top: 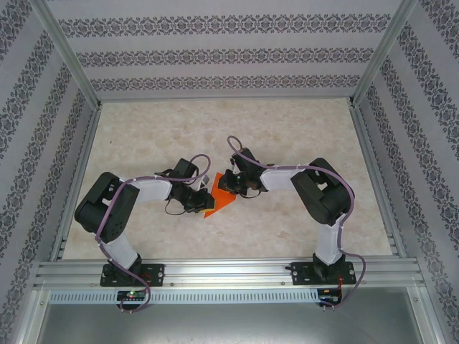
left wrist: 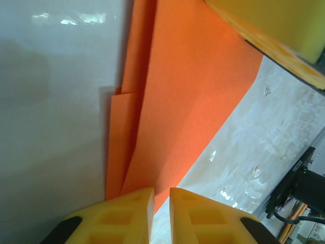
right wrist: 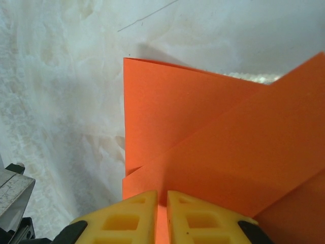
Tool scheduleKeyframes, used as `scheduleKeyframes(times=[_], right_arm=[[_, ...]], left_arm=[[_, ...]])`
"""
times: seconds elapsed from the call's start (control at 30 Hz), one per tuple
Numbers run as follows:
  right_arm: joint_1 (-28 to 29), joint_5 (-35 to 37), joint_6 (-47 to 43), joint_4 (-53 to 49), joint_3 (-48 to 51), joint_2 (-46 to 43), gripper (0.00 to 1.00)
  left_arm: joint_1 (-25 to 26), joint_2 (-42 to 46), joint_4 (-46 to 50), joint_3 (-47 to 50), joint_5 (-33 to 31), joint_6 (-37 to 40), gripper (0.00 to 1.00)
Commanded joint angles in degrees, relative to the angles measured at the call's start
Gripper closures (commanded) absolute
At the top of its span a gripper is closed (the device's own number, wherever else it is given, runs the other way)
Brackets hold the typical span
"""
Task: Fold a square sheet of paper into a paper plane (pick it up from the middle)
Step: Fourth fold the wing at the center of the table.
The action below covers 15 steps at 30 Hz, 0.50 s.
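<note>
We see the orange paper (top: pixel 219 203) mid-table, between the two gripper heads. It's thin, matte and partly folded, with sharp creases and overlapping layers forming angled flaps. Table (top: pixel 287 136) is pale, marbled and glossy, with glare spots. Right gripper (right wrist: pixel 162 199): yellow plastic fingers with square pockets, nearly together, orange showing in the slit, so we mark it at the paper's edge, not yet pinching it. Left gripper (left wrist: pixel 161 197): same yellow fingers, thin slit, paper's corner reaching the tips; we cannot tell if it clamps. Walls (top: pixel 215 57) carry patterned wallpaper. Aluminium rail (top: pixel 229 271) holds both arm bases.
</note>
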<state>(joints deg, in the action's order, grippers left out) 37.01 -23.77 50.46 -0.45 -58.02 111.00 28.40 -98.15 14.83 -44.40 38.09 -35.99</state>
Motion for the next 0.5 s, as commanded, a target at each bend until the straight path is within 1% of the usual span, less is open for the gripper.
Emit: scheduleKeyframes(times=[0.0,0.1,0.17,0.27,0.47], right_arm=[[-0.4,4.8,-2.1,-4.5,0.2,-2.1,0.85],[-0.3,3.1,-2.8,-2.8,0.0,-5.2,0.89],[0.3,0.9,-2.7,-1.6,-0.5,-5.6,0.91],[2.2,-0.7,-1.9,-0.5,-1.4,-4.2,0.94],[4.5,0.7,0.8,2.2,-0.5,-0.4,0.94]], left_arm=[[-0.5,-0.3,6.5,1.2,-5.7,2.0,0.82],[-0.5,-0.2,6.4,1.1,-5.7,1.9,0.83],[-0.5,-0.2,6.2,1.3,-6.1,1.6,0.85],[-0.5,-0.8,5.7,1.3,-5.9,1.4,0.86],[-0.5,-0.9,5.1,1.4,-5.7,1.1,0.86]])
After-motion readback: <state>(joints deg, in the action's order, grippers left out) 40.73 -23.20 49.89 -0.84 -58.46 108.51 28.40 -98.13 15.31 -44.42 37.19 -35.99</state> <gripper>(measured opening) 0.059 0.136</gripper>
